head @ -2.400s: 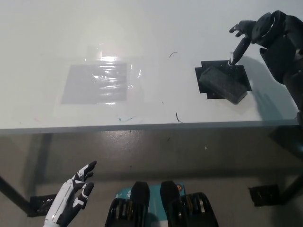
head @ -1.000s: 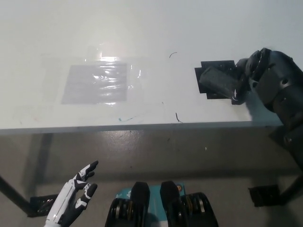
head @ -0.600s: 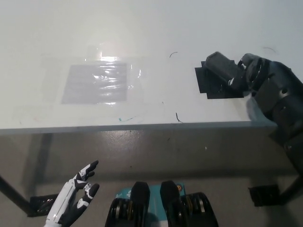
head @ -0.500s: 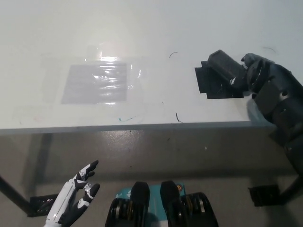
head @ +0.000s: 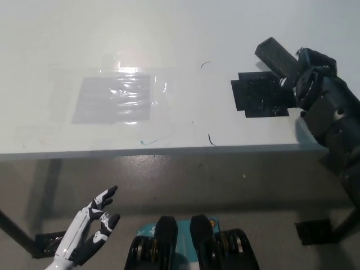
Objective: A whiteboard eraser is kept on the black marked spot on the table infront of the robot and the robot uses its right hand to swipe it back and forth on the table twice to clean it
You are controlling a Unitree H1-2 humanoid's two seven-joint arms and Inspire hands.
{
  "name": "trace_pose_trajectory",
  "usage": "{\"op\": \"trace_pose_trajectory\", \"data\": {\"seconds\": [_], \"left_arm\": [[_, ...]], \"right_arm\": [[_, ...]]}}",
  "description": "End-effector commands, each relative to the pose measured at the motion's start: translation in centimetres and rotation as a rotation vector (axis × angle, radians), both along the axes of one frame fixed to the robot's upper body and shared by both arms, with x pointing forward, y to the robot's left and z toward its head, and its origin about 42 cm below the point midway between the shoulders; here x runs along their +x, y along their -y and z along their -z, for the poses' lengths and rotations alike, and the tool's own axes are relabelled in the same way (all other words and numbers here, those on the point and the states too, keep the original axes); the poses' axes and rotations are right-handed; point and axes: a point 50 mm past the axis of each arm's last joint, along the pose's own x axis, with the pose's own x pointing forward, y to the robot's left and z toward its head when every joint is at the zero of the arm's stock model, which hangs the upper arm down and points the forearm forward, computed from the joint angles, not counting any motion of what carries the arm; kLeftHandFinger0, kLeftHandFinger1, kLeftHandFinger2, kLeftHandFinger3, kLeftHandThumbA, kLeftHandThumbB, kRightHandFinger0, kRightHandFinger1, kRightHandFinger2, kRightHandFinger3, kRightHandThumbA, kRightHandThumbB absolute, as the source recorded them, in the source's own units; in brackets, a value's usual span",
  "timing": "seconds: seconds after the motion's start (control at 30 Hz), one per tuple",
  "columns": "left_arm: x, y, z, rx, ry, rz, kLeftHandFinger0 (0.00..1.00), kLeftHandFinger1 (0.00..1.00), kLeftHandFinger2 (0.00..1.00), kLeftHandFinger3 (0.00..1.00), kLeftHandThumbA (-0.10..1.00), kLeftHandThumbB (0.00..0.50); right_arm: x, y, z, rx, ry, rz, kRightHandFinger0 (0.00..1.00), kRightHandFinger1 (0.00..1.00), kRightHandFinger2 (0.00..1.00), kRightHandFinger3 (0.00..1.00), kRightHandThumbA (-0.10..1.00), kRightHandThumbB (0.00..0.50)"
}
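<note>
One risk: the right hand (head: 315,84), fingers clenched on the eraser (head: 277,55) by one end, may lose it sweeping; left hand (head: 87,233) rests splayed, released.

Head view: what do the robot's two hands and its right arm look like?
The left hand is white with black fingertips and dark patches between its slim, segmented fingers. The right hand and right arm are black all over, built of bulky, rounded shells with a dull sheen. No cables or markings can be made out on either.
</note>
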Motion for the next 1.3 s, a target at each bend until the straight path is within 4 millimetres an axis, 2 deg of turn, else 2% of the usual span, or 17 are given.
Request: {"op": "trace_pose_trajectory", "data": {"seconds": [0.0,0.07,0.1,0.23,0.27,0.37,0.4,0.47,0.53,0.67,0.7,0.9,1.07,1.1,1.17,1.23,1.27], "left_arm": [[0.7,-0.3,-1.5,0.035,0.045,0.027,1.0,1.0,1.0,1.0,0.8,0.482],[0.5,-0.3,-1.4,0.04,0.036,0.025,1.0,1.0,1.0,1.0,0.8,0.483],[0.4,-0.3,-1.4,0.041,0.035,0.024,1.0,1.0,1.0,1.0,0.8,0.482],[0.4,-0.4,-1.2,0.046,0.038,0.02,1.0,1.0,1.0,1.0,0.8,0.478],[0.3,-0.4,-1.1,0.042,0.036,0.021,1.0,1.0,1.0,1.0,0.8,0.479],[0.3,-0.4,-1.2,0.05,0.038,0.021,1.0,1.0,1.0,1.0,0.8,0.479],[0.3,-0.5,-1.1,0.053,0.036,0.021,1.0,1.0,1.0,1.0,0.8,0.48],[0.2,-0.8,-1.2,0.055,0.035,0.021,1.0,1.0,1.0,1.0,0.8,0.48],[0.2,-0.9,-1.2,0.05,0.034,0.021,1.0,1.0,1.0,1.0,0.8,0.481],[0.1,-1.2,-0.8,0.023,0.054,-0.019,1.0,1.0,1.0,1.0,0.8,0.467],[0.1,-1.3,-0.8,0.022,0.054,-0.03,1.0,1.0,1.0,1.0,0.81,0.455],[0.1,-1.6,-0.9,-0.004,0.045,-0.041,1.0,1.0,1.0,1.0,0.83,0.446],[0.2,-1.5,-1.0,0.003,0.051,-0.032,1.0,1.0,1.0,1.0,0.82,0.442],[0.2,-1.5,-1.0,0.004,0.049,-0.032,1.0,1.0,1.0,1.0,0.83,0.443],[0.1,-1.5,-1.1,0.011,0.05,-0.034,1.0,1.0,1.0,1.0,0.82,0.443],[0.0,-1.5,-1.1,0.01,0.053,-0.032,1.0,1.0,1.0,1.0,0.81,0.44],[0.1,-1.5,-1.0,0.011,0.058,-0.031,1.0,1.0,1.0,1.0,0.81,0.434]], "right_arm": [[0.7,-2.3,-2.5,-0.036,0.072,-0.069,0.0,0.0,0.17,0.92,0.03,0.203],[0.2,-4.2,-1.0,-0.044,0.055,-0.109,0.0,0.0,0.11,0.95,0.07,0.208],[0.0,-5.0,-0.5,-0.037,0.037,-0.118,0.0,0.02,0.14,1.0,0.08,0.199],[-0.8,-8.1,1.2,-0.035,0.002,-0.187,0.0,0.0,0.16,1.0,0.05,0.198],[-1.1,-9.0,1.8,-0.048,-0.018,-0.202,0.0,0.03,0.2,1.0,0.11,0.194],[-1.9,-11.0,3.2,-0.076,-0.05,-0.241,0.03,0.08,0.31,1.0,0.1,0.193],[-2.4,-12.1,3.9,-0.059,-0.057,-0.263,0.0,0.05,0.29,1.0,0.06,0.196],[-2.9,-13.6,4.4,-0.044,-0.069,-0.284,0.04,0.1,0.32,1.0,0.15,0.188],[-3.4,-15.0,4.7,-0.022,-0.067,-0.314,0.0,0.05,0.26,1.0,0.12,0.191],[-4.5,-19.6,4.1,0.02,-0.082,-0.398,0.03,0.08,0.29,0.99,0.1,0.209],[-4.9,-21.1,3.6,0.025,-0.071,-0.434,0.0,0.07,0.27,0.94,0.1,0.206],[-6.5,-27.7,-0.1,0.055,-0.017,-0.563,0.0,0.01,0.13,1.0,0.09,0.186],[-7.1,-29.6,-1.5,0.105,0.003,-0.602,0.0,0.01,0.16,0.95,0.06,0.178],[-7.1,-29.6,-1.5,0.107,0.0,-0.603,0.0,0.02,0.17,0.96,0.06,0.175],[-7.1,-29.5,-1.2,0.116,-0.002,-0.61,0.0,0.02,0.17,0.89,0.06,0.186],[-7.0,-29.2,-1.1,0.107,-0.008,-0.6,0.0,0.02,0.18,0.94,-0.01,0.173],[-6.9,-28.9,-0.9,0.108,-0.012,-0.591,0.0,0.01,0.18,0.93,0.02,0.175]]}}
